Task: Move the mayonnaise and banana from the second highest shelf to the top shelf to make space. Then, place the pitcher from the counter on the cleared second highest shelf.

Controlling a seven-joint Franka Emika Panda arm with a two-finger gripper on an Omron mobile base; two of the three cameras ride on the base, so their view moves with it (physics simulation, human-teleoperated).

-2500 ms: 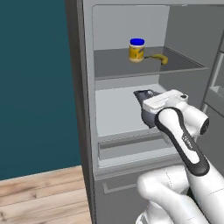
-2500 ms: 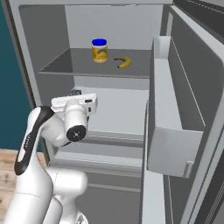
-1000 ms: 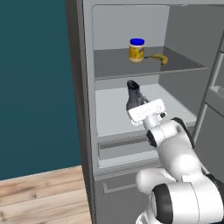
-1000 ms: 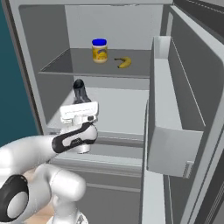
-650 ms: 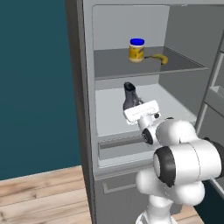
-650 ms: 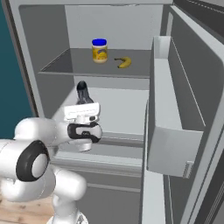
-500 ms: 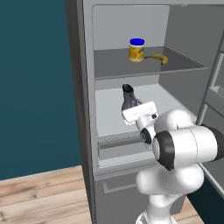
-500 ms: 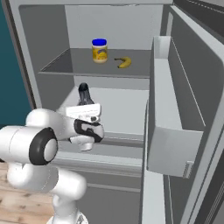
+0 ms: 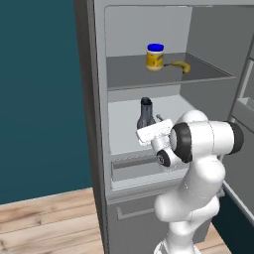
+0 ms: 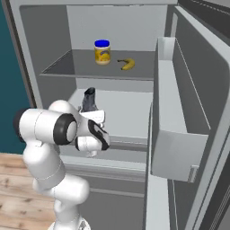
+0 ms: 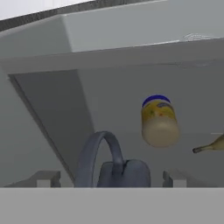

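Note:
Between the fingers of my gripper (image 9: 148,127) (image 10: 92,111) stands the dark slate pitcher (image 9: 145,111) (image 10: 88,100), upright, just above the pale second highest shelf (image 9: 121,130) (image 10: 128,108) inside the open fridge. The gripper is shut on the pitcher. In the hand view the pitcher's looped handle (image 11: 98,155) rises between the fingertips (image 11: 43,178). The blue-lidded mayonnaise (image 9: 155,56) (image 10: 102,51) (image 11: 159,122) and the banana (image 9: 181,66) (image 10: 127,64) (image 11: 211,144) sit side by side on the dark grey top shelf (image 9: 131,79) (image 10: 67,66), above the pitcher.
The open fridge door with its deep white bin (image 10: 177,134) stands to the right. A drawer front (image 9: 134,168) lies below the pale shelf. The fridge's left wall (image 9: 94,99) is close to the pitcher. Wooden floor (image 9: 44,223) is at lower left.
The arm has folded in closer to the fridge. The pitcher in the gripper has shifted slightly left and lower, nearer the pale shelf. Mayonnaise and banana have not moved.

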